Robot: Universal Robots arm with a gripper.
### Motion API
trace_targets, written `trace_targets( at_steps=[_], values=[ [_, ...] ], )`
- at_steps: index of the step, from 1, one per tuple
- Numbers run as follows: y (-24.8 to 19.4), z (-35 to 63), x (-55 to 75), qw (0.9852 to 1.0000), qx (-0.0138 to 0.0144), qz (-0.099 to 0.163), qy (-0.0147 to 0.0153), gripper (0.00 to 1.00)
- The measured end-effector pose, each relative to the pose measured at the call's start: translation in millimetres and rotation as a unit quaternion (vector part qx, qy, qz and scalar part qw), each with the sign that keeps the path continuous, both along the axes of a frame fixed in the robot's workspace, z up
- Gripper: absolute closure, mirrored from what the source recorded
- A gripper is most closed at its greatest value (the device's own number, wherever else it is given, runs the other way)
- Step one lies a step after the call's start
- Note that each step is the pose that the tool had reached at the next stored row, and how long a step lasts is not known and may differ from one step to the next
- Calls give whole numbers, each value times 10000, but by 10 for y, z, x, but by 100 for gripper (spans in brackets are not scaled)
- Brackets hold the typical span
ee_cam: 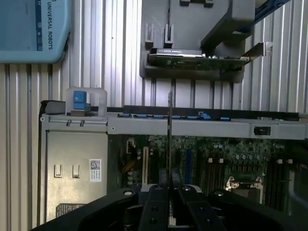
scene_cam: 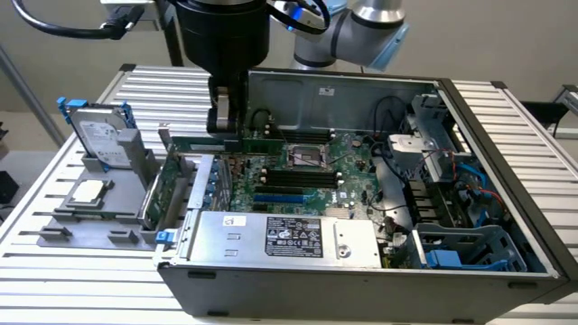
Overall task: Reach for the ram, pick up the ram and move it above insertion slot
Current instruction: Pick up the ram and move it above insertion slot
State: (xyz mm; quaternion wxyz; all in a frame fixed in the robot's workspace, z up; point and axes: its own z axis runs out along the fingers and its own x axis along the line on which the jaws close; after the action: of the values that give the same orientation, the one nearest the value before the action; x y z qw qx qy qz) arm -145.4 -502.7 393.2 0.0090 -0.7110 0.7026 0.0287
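Nearest in the exterior view, the computer case lies open on the desk. Farther back, the jaws are clenched on the ram, held edge-on over the motherboard, probably so it lines up with a slot.

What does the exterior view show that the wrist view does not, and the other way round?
The exterior view adds: a hard drive standing in a grey holder, a processor chip lying on the same holder, and a blue drive cage inside the computer case.
The wrist view adds: a pale blue box labelled Universal Robots, and the ram seen edge-on.
Both: the gripper shut on the ram, above the motherboard, and the power supply with its label.
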Motion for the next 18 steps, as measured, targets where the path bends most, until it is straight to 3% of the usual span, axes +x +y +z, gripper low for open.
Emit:
trace_targets(
  at_steps=[6, 18],
  values=[
    [55, 0, 223, 10000, 0, 0, 0, 87],
    [349, -5, 501, 10000, 1, 0, 0, 87]
  ],
)
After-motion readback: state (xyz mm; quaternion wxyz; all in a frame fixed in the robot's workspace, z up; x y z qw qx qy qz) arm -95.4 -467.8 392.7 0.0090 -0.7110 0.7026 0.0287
